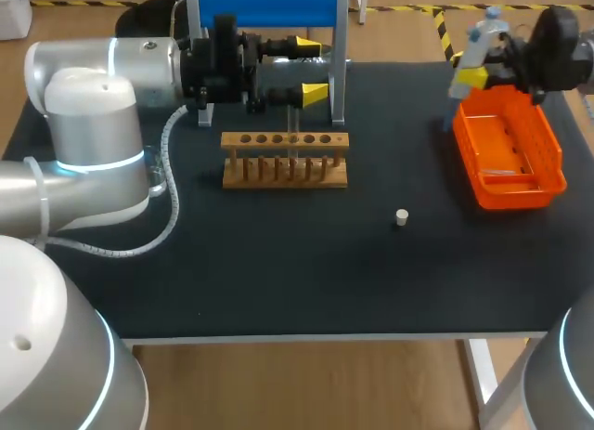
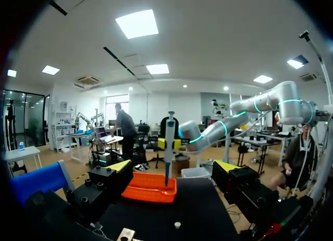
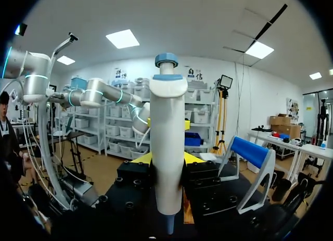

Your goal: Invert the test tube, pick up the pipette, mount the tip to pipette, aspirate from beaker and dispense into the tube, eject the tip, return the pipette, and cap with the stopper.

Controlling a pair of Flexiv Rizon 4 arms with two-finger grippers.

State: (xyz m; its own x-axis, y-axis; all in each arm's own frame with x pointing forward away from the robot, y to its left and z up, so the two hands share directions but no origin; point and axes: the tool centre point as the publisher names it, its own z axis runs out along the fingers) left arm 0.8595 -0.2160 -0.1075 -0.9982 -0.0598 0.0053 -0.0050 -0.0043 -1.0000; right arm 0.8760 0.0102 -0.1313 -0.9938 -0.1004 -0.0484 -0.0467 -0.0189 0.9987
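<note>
The right fingers (image 3: 167, 168) are clamped on the pipette (image 3: 167, 131), holding it upright over the far end of the orange basket (image 1: 520, 175). The left fingers (image 1: 314, 71) stand wide apart with nothing between them, beyond the wooden rack (image 1: 285, 161). The stopper (image 1: 401, 217) lies on the table (image 1: 278, 272) between rack and basket

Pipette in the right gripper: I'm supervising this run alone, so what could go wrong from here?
The pipette, held upright by the right gripper above the orange basket, could slip or tilt in the fingers, spoiling later alignment. The stopper lies loose on the table; a passing arm might knock it away. The left gripper hangs open close behind the wooden rack and could bump it on a low move.
</note>
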